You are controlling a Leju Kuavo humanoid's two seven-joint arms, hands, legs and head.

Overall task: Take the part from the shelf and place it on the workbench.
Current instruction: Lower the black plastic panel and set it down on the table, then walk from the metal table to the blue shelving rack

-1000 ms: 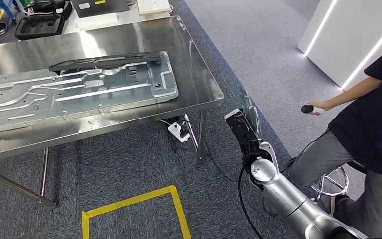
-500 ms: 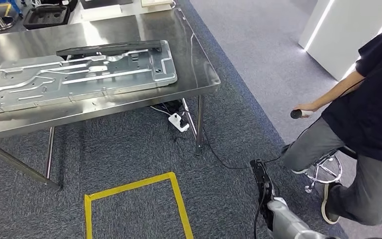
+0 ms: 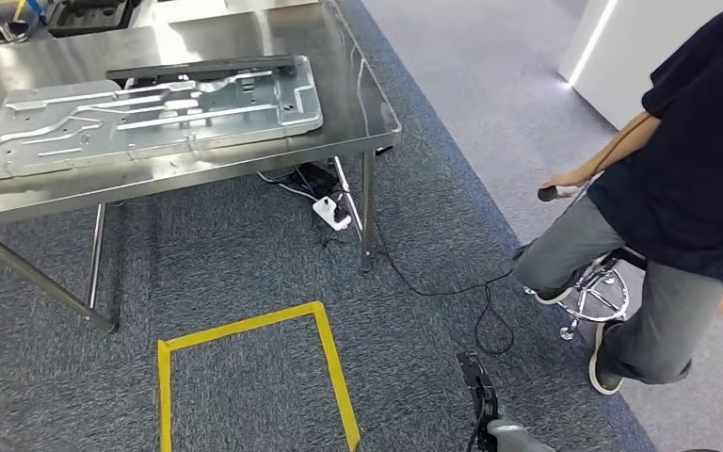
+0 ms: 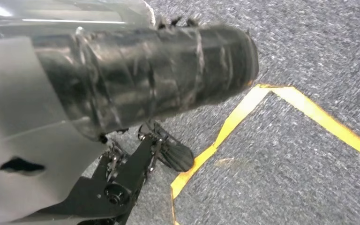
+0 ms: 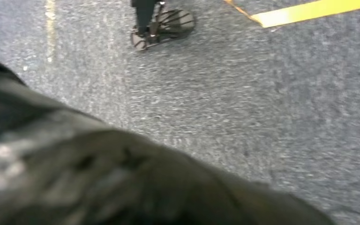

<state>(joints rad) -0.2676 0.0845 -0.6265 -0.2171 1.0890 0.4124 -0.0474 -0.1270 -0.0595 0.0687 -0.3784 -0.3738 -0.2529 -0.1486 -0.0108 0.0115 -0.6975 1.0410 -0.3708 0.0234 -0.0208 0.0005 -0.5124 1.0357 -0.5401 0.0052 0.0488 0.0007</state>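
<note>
Lying flat on steel workbench (image 3: 358, 118): long black part (image 3: 200, 68), along far edge of embossed silver panel (image 3: 151, 113). Hanging low over grey carpet (image 3: 245, 264) beside yellow tape outline (image 3: 245, 367): right hand (image 3: 478, 377); both hands open and empty. Sitting at right: person (image 3: 678, 207).

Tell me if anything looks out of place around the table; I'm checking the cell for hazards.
A white power strip and loose black cables lie on the grey carpet beside the steel table's leg, trailing toward the seated person's stool: a possible trip hazard. On the table, the large silver stamped metal panel lies flat.
</note>
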